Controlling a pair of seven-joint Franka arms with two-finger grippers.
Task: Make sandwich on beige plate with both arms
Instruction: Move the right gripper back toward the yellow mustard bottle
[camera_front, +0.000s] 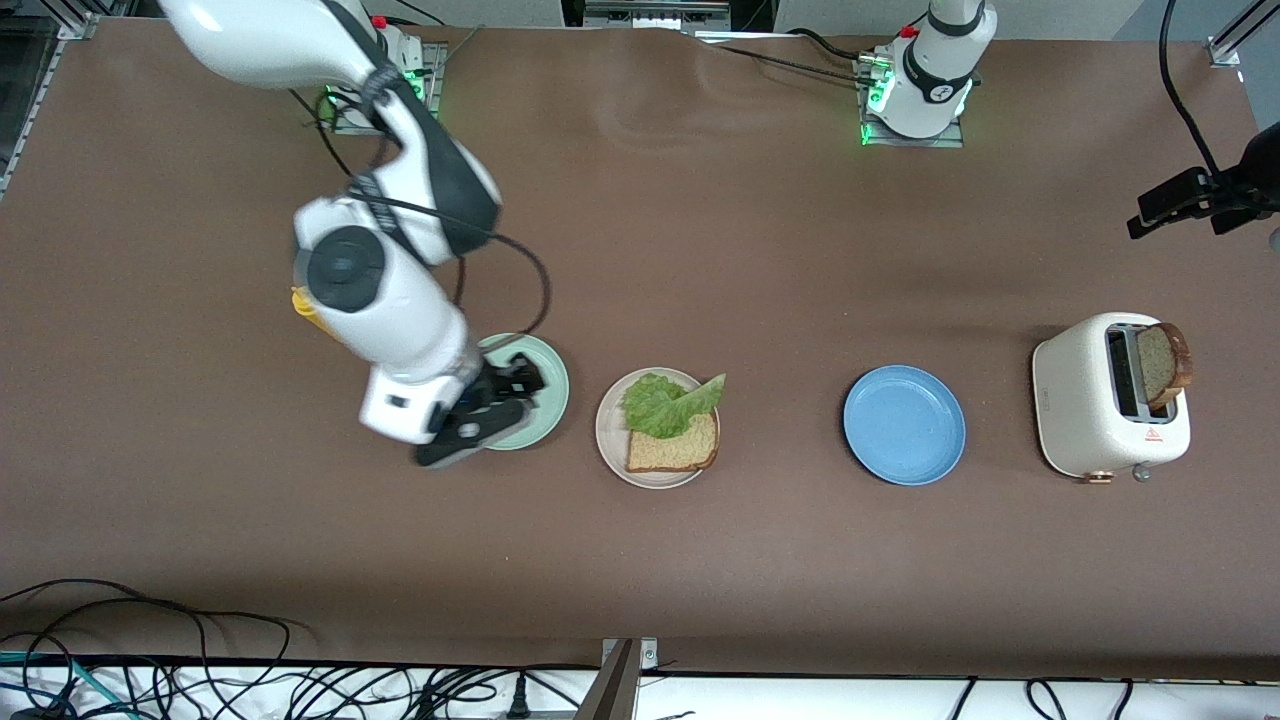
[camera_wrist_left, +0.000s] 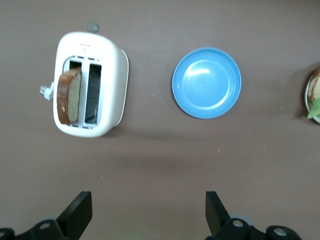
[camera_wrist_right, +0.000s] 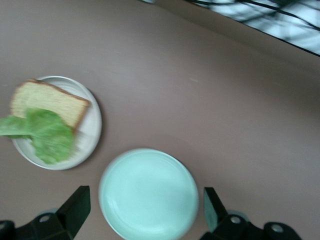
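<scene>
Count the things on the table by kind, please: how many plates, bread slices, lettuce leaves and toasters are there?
Plates: 3 (beige plate, mint green plate, blue plate)
Bread slices: 2 (slice on the beige plate, slice in the toaster)
Lettuce leaves: 1 (lettuce leaf)
Toasters: 1 (toaster)
Total: 7

Brown table (camera_front: 700, 230) carries, right arm's end to left arm's: mint plate (camera_front: 545, 385), beige plate (camera_front: 612, 440) (bread, lettuce on it), blue plate (camera_front: 904, 425), white toaster (camera_front: 1085, 410).
</scene>
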